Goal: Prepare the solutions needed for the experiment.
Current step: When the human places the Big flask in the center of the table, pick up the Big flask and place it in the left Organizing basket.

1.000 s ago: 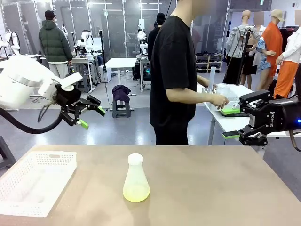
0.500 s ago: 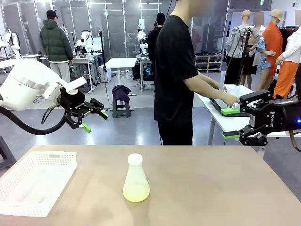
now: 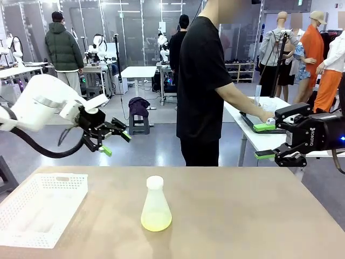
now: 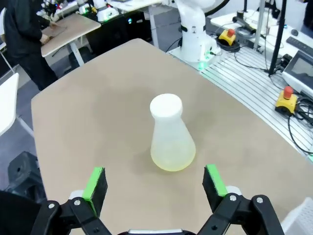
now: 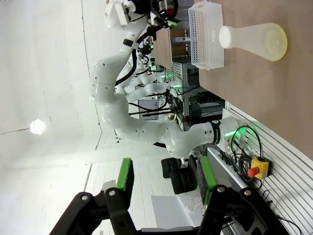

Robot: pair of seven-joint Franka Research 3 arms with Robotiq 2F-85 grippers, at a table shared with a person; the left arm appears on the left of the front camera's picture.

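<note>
A frosted conical flask point(image 3: 156, 208) with a white cap stands upright in the middle of the brown table point(image 3: 242, 216), a shallow layer of pale yellow-green solution at its bottom. My left gripper point(image 3: 116, 143) hangs open in the air above the table's far left, behind and left of the flask. In the left wrist view the flask point(image 4: 171, 137) stands ahead between the open green-padded fingers of that gripper point(image 4: 154, 180), well apart from them. My right gripper point(image 3: 264, 141) hovers open and empty off the far right edge. The right wrist view has its gripper point(image 5: 165, 176) open, with the flask point(image 5: 254, 41) far off.
A white perforated basket point(image 3: 43, 208) sits at the table's front left, also seen as the basket point(image 5: 205, 34) beside the flask. A person in black point(image 3: 202, 86) stands at the far side, hands on a white side table point(image 3: 253, 135) near my right gripper.
My left arm has swung to the right and a little lower, toward the table's middle. The person has leaned further over the side table. The right gripper and flask have not moved.
</note>
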